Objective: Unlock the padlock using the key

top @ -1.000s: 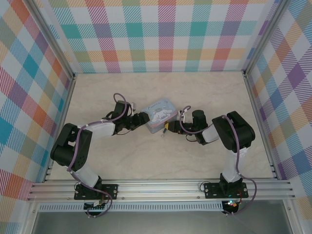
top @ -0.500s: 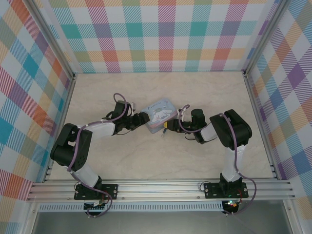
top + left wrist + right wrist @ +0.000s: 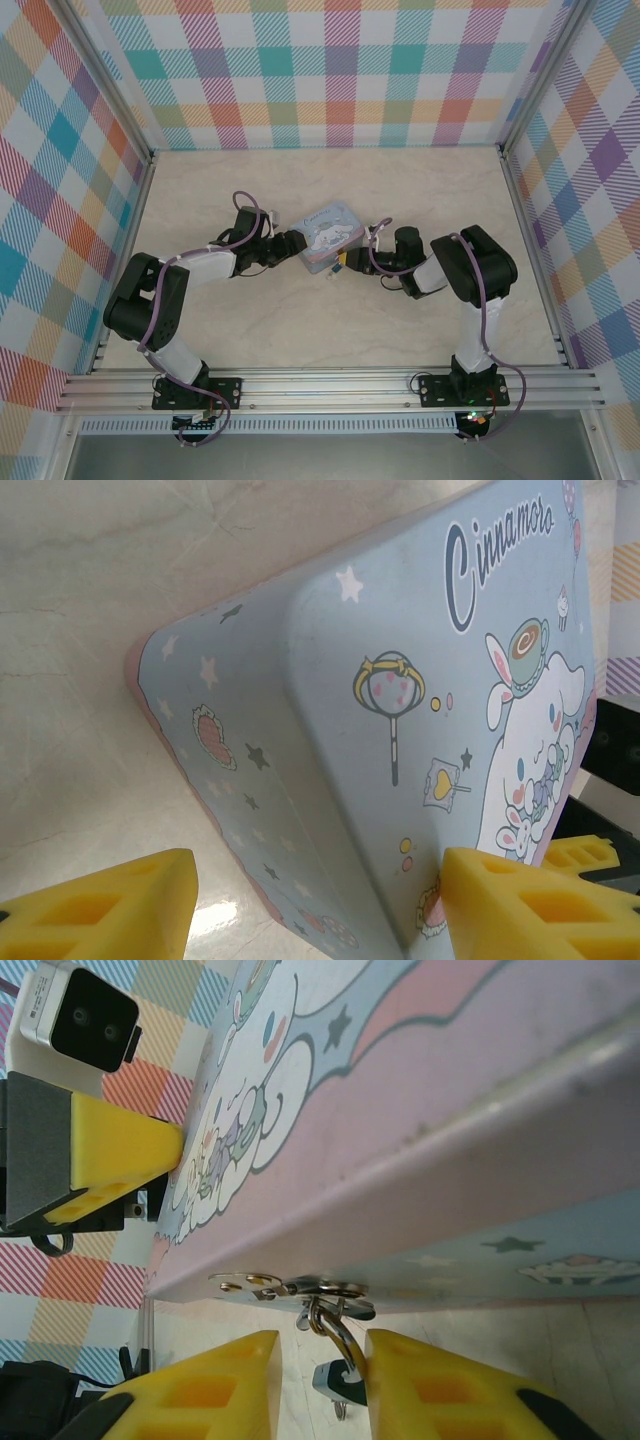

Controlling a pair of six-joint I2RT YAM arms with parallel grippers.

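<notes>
Left gripper point(image 3: 318, 880) spread round the Cinnamoroll tin point(image 3: 400, 680) — right gripper point(image 3: 322, 1355) spread at the padlock point(image 3: 333, 1380), lining up, I guess — key point(image 3: 341, 1410) needs pinching next

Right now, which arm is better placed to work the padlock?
Right: the right gripper flanks the padlock hanging off the tin; the left gripper straddles the tin's opposite corner, away from the lock.
</notes>
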